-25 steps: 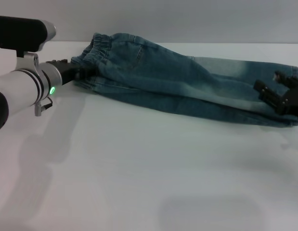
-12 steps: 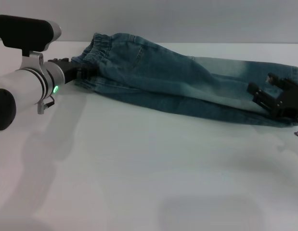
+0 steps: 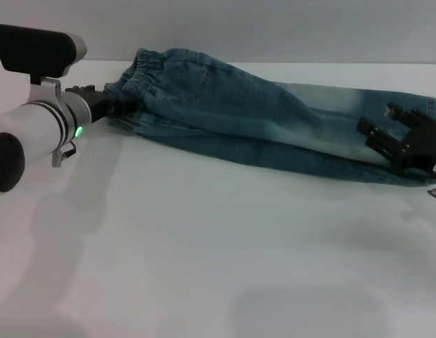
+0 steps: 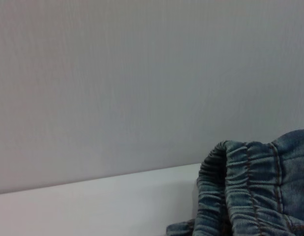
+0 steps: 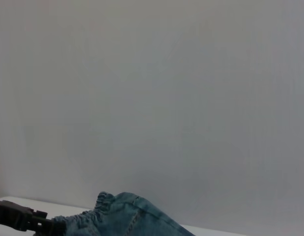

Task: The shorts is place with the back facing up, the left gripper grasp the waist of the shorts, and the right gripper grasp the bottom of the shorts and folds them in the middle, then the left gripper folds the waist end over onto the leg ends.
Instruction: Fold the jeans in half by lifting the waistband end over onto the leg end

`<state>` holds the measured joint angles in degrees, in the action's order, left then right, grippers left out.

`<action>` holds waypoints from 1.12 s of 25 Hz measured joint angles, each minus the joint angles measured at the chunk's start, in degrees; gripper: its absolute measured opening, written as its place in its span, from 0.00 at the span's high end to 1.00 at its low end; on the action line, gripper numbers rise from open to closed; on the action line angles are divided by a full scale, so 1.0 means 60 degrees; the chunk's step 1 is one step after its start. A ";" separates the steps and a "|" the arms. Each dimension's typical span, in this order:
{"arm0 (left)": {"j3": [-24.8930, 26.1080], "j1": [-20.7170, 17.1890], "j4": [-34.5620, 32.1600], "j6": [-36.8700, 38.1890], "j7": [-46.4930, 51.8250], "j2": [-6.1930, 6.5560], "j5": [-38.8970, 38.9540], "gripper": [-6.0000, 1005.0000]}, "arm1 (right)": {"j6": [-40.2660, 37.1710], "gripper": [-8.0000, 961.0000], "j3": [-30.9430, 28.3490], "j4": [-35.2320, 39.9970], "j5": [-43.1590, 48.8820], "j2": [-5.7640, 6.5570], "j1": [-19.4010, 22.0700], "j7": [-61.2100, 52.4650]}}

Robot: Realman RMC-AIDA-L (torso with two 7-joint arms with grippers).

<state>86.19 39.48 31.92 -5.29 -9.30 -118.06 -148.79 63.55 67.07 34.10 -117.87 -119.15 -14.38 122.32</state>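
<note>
White table [image 3: 203, 246] fills most of the head view, smooth and matte, plain surface with no marks or pattern. Soft grey shadows [image 3: 70, 232] fall across its left part, and a fainter smudge of shade sits near the front edge [image 3: 302, 310]. Behind the table stands a plain grey wall [image 3: 274, 28], flat and featureless, meeting the tabletop along a straight line at the far edge. Left wrist view: same grey wall [image 4: 142, 73] takes up most of the picture, a strip of white table [image 4: 93, 206] below it. Right wrist view: grey wall [image 5: 166, 98] nearly everywhere, thin sliver of white table [image 5: 68, 207] at one edge.
</note>
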 joint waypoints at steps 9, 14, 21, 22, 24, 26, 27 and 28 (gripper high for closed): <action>-0.0058 0.0309 -0.0378 -0.0147 0.0013 -0.0017 0.0047 0.14 | 0.0076 0.46 -0.0003 0.0057 0.0003 0.0011 -0.0022 -0.0156; -0.0039 0.0320 -0.0367 -0.0478 0.0072 -0.0021 0.0054 0.14 | 0.0099 0.47 -0.0003 0.0067 0.0002 0.0010 -0.0024 -0.0254; -0.0273 0.0117 0.0083 -0.0942 0.0031 -0.0014 0.0009 0.16 | 0.0193 0.48 -0.0003 0.0159 0.0007 0.0034 -0.0034 -0.0489; -0.0411 0.0024 0.0215 -0.0903 0.0026 -0.0020 -0.0005 0.17 | 0.0199 0.48 -0.0003 0.0175 0.0014 0.0035 -0.0035 -0.0512; -0.0661 -0.0162 0.0479 -0.0837 0.0023 -0.0028 -0.0012 0.18 | 0.0250 0.48 -0.0012 0.0186 0.0020 0.0037 -0.0034 -0.0587; -0.0805 -0.0308 0.0699 -0.0810 0.0022 -0.0032 -0.0015 0.28 | 0.0310 0.48 -0.0030 0.0189 0.0020 0.0038 -0.0018 -0.0653; -0.0836 -0.0348 0.0750 -0.0807 0.0021 -0.0032 -0.0015 0.33 | 0.0332 0.48 -0.0041 0.0194 0.0021 0.0039 -0.0011 -0.0670; -0.0877 -0.0400 0.0827 -0.0807 0.0021 -0.0034 -0.0017 0.37 | 0.0359 0.49 -0.0051 0.0203 0.0021 0.0040 0.0005 -0.0674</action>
<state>80.93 37.08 36.88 -10.13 -9.17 -118.27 -148.89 65.70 66.77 35.32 -117.74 -118.91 -14.35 118.28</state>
